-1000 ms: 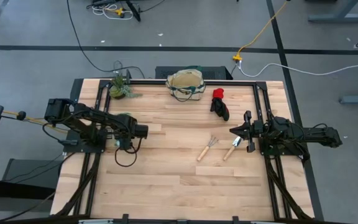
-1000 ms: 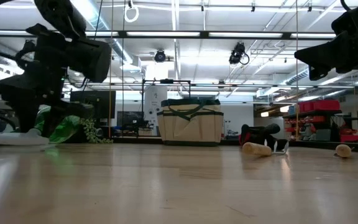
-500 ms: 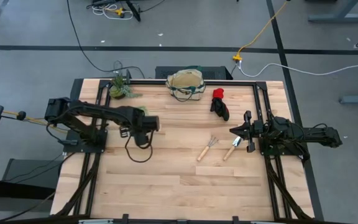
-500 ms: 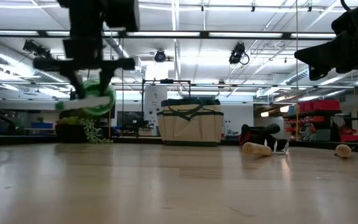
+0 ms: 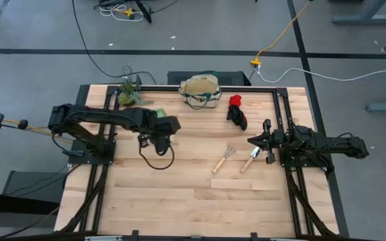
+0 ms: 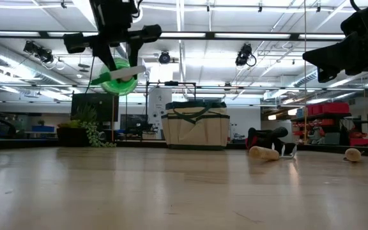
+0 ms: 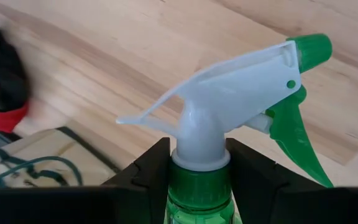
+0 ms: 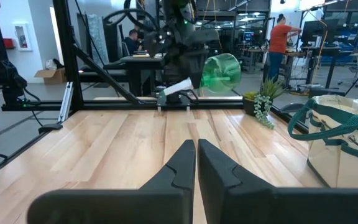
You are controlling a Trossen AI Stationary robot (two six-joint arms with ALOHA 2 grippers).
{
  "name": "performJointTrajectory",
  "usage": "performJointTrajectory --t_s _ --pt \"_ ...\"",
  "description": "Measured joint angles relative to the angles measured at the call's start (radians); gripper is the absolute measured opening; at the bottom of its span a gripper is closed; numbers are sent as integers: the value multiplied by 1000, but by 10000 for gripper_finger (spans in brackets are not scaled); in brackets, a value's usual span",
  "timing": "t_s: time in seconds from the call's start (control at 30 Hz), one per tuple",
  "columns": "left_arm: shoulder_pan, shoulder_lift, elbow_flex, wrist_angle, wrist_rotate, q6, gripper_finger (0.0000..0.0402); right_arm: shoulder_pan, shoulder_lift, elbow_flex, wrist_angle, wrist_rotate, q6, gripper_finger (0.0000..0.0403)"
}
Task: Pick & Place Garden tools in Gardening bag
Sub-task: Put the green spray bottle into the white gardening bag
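while the left arm reaches out from the left side of the tabletop (image 5: 179,201), its left gripper (image 5: 158,127) carries a green spray bottle (image 6: 117,76) well above the wood, the fingers (image 7: 148,171) partly closed around the bottle's neck just below the white trigger head. gripping at the neck likely keeps the rounded body hanging free, so it can go down into an open bag without the gripper fouling the rim. in the low view the bottle hangs tilted, clear of everything beneath it.

behind the arm, at the far left corner, stands a small leafy plant (image 5: 127,94), which is not one of the tools. next along the far edge sits the gardening bag (image 5: 200,90), upright with its mouth open to the top and its green handles falling to the sides, a posture that suits a drop from above. the bottle is near the bag but not yet over it; i judge this the carry stage, with the release not yet done.

just beside the bag on its right lies the red-and-black glove (image 5: 236,112). nearer the middle, the hand rake (image 5: 223,159) and the trowel (image 5: 250,158) lie flat and side by side, handles pointing toward the near edge, both untouched, so most of the task remains.

on the right, the right gripper (image 5: 252,141) waits with its fingers pressed together and holding nothing, close to the trowel's blade, probably parked out of the left arm's path.
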Motion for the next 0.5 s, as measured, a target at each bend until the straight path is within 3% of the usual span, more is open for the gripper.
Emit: performJointTrajectory --t_s 0.27,0.5 --pt "0 0 8 83 0 -8 147 0 0 0 0 0 0 23" --pt "0 0 8 172 -19 -105 150 0 0 0 0 0 0 23"
